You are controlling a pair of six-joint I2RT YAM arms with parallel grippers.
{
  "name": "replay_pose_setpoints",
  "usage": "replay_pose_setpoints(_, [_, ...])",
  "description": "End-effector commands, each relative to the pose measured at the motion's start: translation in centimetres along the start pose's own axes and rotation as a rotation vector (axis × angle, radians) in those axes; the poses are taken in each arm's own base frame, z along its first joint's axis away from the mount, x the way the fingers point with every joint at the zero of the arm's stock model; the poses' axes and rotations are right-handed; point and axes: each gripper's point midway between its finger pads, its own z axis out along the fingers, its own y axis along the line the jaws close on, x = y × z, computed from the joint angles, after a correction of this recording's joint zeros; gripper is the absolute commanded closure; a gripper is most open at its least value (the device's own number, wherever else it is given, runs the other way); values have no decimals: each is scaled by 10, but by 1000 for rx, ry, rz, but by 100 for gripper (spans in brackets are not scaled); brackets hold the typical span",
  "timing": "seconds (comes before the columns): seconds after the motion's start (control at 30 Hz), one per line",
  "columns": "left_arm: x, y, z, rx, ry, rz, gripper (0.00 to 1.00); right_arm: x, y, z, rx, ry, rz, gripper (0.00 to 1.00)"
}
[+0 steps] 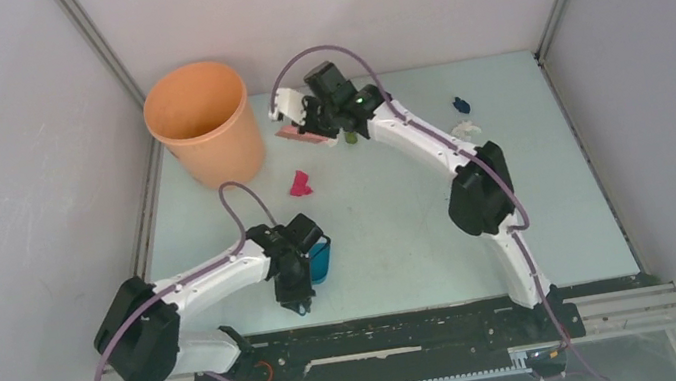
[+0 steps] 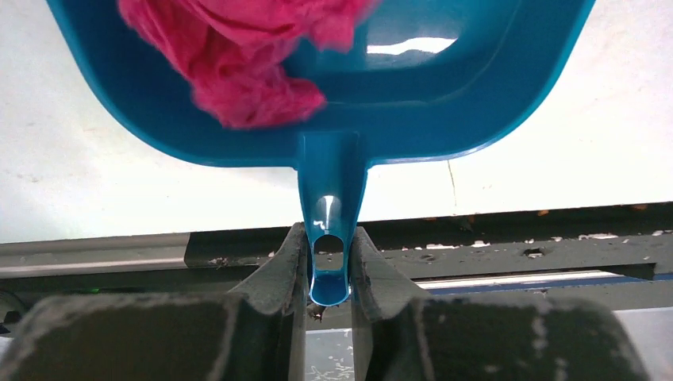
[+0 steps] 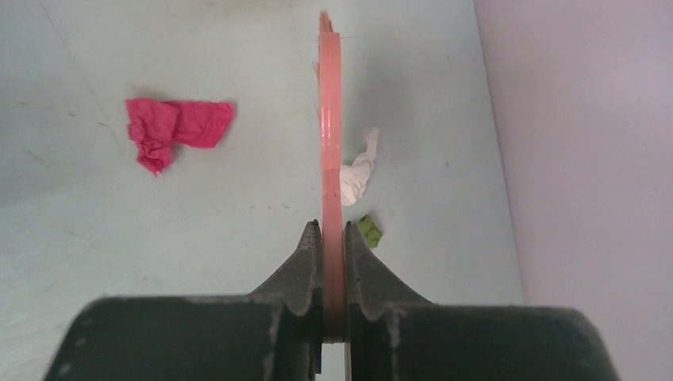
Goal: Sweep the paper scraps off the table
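My left gripper [image 1: 304,292] is shut on the handle of the blue dustpan [image 2: 333,111], held near the table's front edge [image 1: 383,244]. A magenta paper scrap [image 2: 238,55] lies in the pan. My right gripper [image 1: 322,124] is shut on the pink brush [image 3: 330,143] at the back of the table, next to the bucket. On the table lie a magenta scrap [image 1: 300,184], also in the right wrist view [image 3: 176,131], a white scrap [image 3: 359,171] and an olive green scrap [image 3: 368,230] just right of the brush, and a dark blue scrap [image 1: 460,104] and a white scrap [image 1: 466,129] at the back right.
An orange bucket [image 1: 202,120] stands at the back left corner. Grey walls close the table on the left, back and right. A black rail [image 1: 395,329] runs along the near edge under the arm bases.
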Motion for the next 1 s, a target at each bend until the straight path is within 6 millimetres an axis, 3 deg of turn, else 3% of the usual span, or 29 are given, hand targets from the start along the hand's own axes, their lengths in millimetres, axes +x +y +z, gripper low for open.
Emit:
replay_pose_setpoints(0.0, [-6, -12, 3, 32, 22, 30, 100, -22, 2, 30, 60, -34, -256, 100])
replay_pose_setpoints(0.13, [-10, -16, 6, 41, 40, 23, 100, -15, 42, 49, -42, 10, -413, 100])
replay_pose_setpoints(0.27, [-15, -14, 5, 27, 50, 34, 100, -2, 82, 43, -180, 63, -464, 100])
replay_pose_setpoints(0.43, [-22, -14, 9, -5, 58, 53, 100, 16, 123, 11, -331, 133, -400, 100])
replay_pose_setpoints(0.63, [-27, -20, 13, 2, 82, 71, 100, 39, 168, -48, -510, 223, -214, 100])
replay_pose_setpoints(0.83, [-26, -22, 8, 0, 116, 104, 100, 21, 192, -101, -620, 173, -31, 100])
replay_pose_setpoints(0.97, [-29, -21, 5, -12, 97, 120, 100, 11, 187, -117, -627, 163, 69, 100])
